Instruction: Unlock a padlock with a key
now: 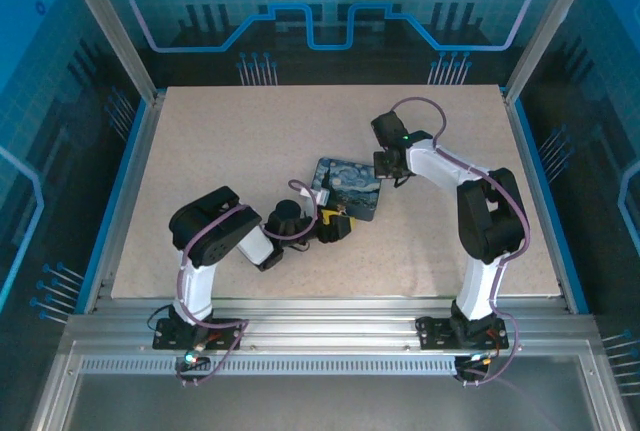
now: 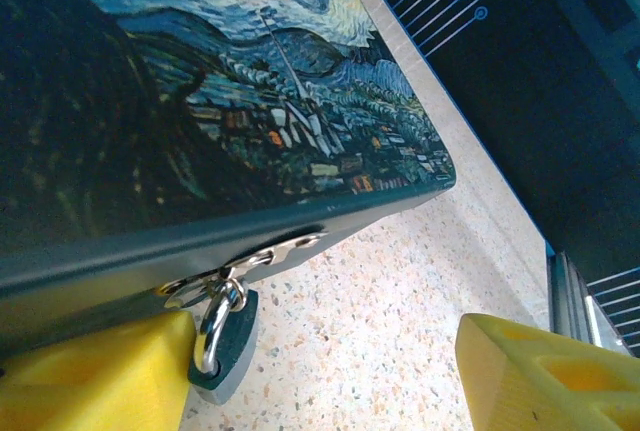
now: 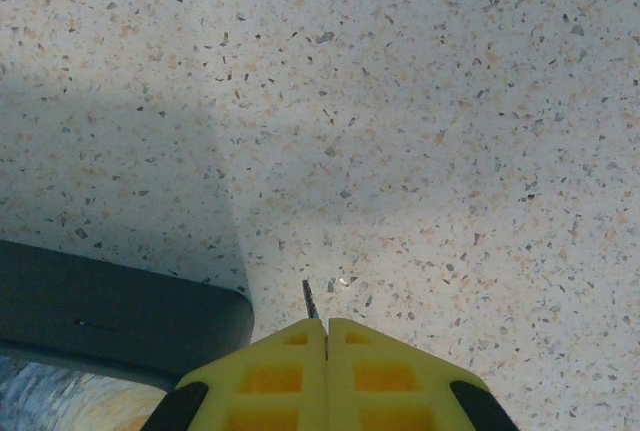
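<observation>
Left tool (image 2: pixel 320 351): spread wide at the near side of the tin box. One of its yellow fingers (image 2: pixel 100 381) is touching or just beside the padlock and the other is well off to the side, with bare worktop between them. It pinches nothing.

Padlock (image 2: pixel 225 341): hangs from the hasp (image 2: pixel 285 248) on the tin box's near wall, low against the worktop, inside the left tool's spread and against one side of it. It has a small dark grey body with rounded corners. A bright silver shackle (image 2: pixel 213 323) is threaded through the hasp and looks closed. The body's long axis runs down from the hasp, tilted a little. The keyhole cannot be made out.

Tin box (image 1: pixel 350 189): rectangular, with a lid painted in blue and yellow swirls and dark side walls. It lies flat between the two tools.

Right tool (image 3: pixel 327 327): fingers pressed together, pinching the key. It sits at the box's far right corner, low over the worktop.

Key (image 3: pixel 309 301): only a thin dark tip shows past the closed fingertips. Its long axis runs straight out along the tool's own line, toward the worktop. It is near the box's dark corner but apart from it.

Deciding relation: the left arm is nearer the padlock, while the key is on the box's opposite side, so the box lies between key and lock. As I judge it, the key must come round to the near wall and line up with the padlock's lower end.

Worktop (image 1: pixel 200 141): pale speckled surface, bare beyond the box.
</observation>
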Robot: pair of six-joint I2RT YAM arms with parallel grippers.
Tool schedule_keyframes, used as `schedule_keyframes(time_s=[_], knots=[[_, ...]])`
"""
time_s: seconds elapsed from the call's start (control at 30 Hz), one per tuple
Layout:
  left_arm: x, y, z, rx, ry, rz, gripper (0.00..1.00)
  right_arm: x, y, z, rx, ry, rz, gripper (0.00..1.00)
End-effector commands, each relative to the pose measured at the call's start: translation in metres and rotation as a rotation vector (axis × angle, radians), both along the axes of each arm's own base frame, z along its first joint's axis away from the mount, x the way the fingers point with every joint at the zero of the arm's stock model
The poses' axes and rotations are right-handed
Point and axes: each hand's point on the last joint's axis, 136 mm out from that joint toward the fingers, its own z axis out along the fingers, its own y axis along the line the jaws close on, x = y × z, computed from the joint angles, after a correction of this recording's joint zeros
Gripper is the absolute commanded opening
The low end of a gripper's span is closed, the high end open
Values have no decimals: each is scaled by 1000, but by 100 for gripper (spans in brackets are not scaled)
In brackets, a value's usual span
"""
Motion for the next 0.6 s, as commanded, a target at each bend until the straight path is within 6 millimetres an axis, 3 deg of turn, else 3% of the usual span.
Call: schedule_keyframes(time_s=[0.0,0.43,0.57], knots=[[-7,-5,-2,-11,37,-46,71,-6,12,-7,21,34,14,0],[-6,-25,-10,11,69,-77,80,-7,15,-10,19,38,22,0],[-6,-19,-10,0,68,-51,78,-7,14,-10,20,36,21,0]])
